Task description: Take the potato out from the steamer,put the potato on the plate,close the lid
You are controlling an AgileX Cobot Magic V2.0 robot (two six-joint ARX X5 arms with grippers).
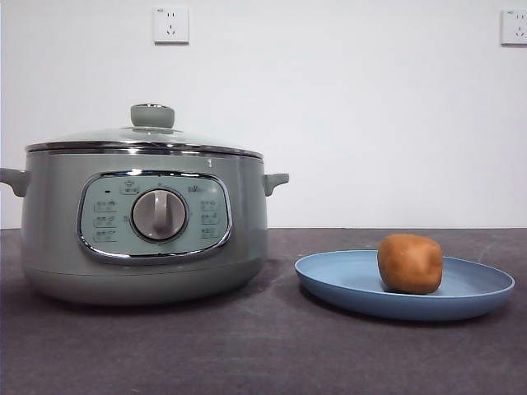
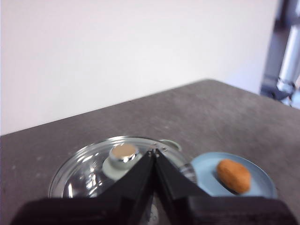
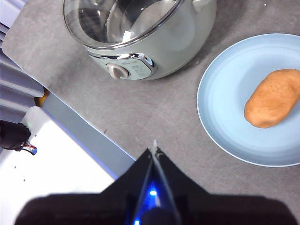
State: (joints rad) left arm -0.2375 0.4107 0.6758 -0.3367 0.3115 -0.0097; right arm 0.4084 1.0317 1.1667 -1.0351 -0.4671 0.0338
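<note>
The sage-green steamer (image 1: 144, 218) stands on the left of the table with the glass lid (image 1: 140, 136) seated on its rim. The orange-brown potato (image 1: 410, 263) lies on the light-blue plate (image 1: 346, 288) to the right. Neither arm shows in the front view. My left gripper (image 2: 154, 151) is shut and empty, raised on my side of the steamer, short of the lid (image 2: 89, 171); the potato (image 2: 233, 176) and plate (image 2: 206, 168) show beyond. My right gripper (image 3: 154, 149) is shut and empty, high near the table's near edge, in front of the steamer (image 3: 154, 51) and the plate (image 3: 225, 112) with the potato (image 3: 273, 98).
A dark grey cloth (image 1: 263, 354) covers the table. A white wall with two sockets (image 1: 170, 25) stands behind. In the right wrist view the table's near edge (image 3: 70, 117) and a white base with cables (image 3: 18, 136) lie beside the steamer.
</note>
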